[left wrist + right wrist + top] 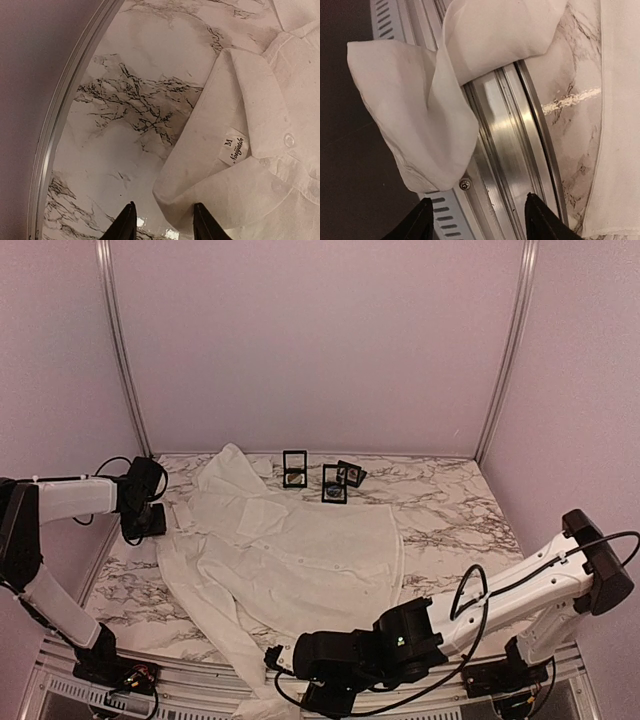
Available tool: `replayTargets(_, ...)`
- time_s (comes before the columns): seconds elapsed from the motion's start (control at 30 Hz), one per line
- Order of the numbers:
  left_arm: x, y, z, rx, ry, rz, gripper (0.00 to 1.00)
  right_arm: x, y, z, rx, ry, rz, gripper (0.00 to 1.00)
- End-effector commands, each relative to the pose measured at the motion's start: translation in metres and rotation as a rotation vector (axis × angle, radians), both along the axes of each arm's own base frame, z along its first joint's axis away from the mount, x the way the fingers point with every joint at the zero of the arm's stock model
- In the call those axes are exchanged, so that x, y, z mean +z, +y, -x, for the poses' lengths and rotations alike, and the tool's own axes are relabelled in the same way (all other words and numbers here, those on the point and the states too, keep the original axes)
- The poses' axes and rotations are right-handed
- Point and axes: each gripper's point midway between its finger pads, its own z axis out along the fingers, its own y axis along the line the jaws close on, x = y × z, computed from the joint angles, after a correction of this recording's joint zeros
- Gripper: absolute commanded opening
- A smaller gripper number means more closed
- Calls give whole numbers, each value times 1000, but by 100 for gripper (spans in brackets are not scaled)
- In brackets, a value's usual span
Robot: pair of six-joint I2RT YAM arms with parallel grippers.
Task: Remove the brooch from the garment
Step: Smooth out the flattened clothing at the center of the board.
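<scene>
The garment (290, 560), a white long-sleeved shirt, lies spread on the marble table. I cannot make out a brooch on it in any view. My left gripper (148, 522) is open at the shirt's left edge. In the left wrist view its fingers (125, 225) straddle the tip of the collar (225, 165), which carries a size label (233, 147). My right gripper (278, 660) is open and empty at the table's front edge. In the right wrist view it (480, 222) hovers over the metal rail (505, 150), just below a hanging sleeve (420, 115).
Three small black display frames (294, 468) (334, 483) (350, 473) stand at the back of the table, beyond the shirt. The marble table (450, 510) is walled on three sides. A slotted metal strip (445, 222) lies outside the front rail.
</scene>
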Motion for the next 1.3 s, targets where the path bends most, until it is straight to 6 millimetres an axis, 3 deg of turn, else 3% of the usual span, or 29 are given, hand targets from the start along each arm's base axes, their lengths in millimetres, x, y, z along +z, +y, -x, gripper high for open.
replayTargets(0.0, 29, -7, -8, -23, -49, 45, 51, 32, -2, -11, -123, 28, -147, 69)
replayTargets(0.17, 66, -33, -7, -64, -146, 179, 53, 26, -4, 2, -140, 177, -220, 76)
replayTargets(0.3, 70, -71, 15, -143, -147, 300, 54, 5, 3, 12, -132, 241, -206, 80)
replayTargets(0.53, 47, -116, 87, -156, -146, 491, 56, -4, 19, 29, -169, 285, -233, 80)
replayTargets(0.73, 25, -134, 141, -141, -118, 626, 57, 13, 16, 39, -251, 330, -278, 80)
replayTargets(0.93, 12, -137, 169, -126, -84, 661, 61, 27, 24, 55, -242, 373, -311, 80)
replayTargets(1.27, -22, -156, 197, -169, 23, 628, 68, -2, 40, 76, -264, 447, -249, 79)
